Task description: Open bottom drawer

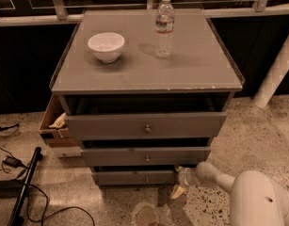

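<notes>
The bottom drawer [130, 177] is the lowest grey front of the three-drawer cabinet, with a small round metal knob [147, 179] at its centre. It stands pulled out a little, like the two drawers above it. My gripper [178, 181] is low at the drawer's right end, just right of the front, reaching in from the white arm at lower right. One pale finger [177, 191] points down toward the floor.
A white bowl [106, 46] and a water bottle [164, 26] stand on the cabinet top [148, 65]. A cardboard box [54, 121] sits at the cabinet's left side. Cables and a black bar [22, 187] lie on the floor at left. A white pole [276, 69] stands at right.
</notes>
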`<state>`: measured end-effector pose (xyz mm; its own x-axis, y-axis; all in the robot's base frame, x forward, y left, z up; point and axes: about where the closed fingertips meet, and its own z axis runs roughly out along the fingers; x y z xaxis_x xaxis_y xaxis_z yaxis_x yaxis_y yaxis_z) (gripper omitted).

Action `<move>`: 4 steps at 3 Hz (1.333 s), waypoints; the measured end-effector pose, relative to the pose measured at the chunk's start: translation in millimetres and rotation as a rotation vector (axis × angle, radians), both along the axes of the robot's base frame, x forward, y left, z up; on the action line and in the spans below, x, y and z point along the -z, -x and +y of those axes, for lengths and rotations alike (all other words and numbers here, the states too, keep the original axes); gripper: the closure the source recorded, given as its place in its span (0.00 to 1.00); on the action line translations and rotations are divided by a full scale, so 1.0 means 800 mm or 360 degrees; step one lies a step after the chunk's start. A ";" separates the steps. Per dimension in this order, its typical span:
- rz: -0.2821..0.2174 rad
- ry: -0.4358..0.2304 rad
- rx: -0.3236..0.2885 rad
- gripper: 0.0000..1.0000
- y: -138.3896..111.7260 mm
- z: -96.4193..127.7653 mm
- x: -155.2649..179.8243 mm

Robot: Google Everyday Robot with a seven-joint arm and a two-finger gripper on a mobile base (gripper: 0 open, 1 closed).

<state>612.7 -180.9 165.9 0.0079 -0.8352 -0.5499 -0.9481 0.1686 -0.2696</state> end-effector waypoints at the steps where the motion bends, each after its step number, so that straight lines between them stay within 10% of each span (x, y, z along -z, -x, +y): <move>1: 0.0021 0.0018 -0.0001 0.00 0.002 -0.002 0.003; 4: 0.0184 0.0106 -0.0042 0.00 0.029 -0.020 0.009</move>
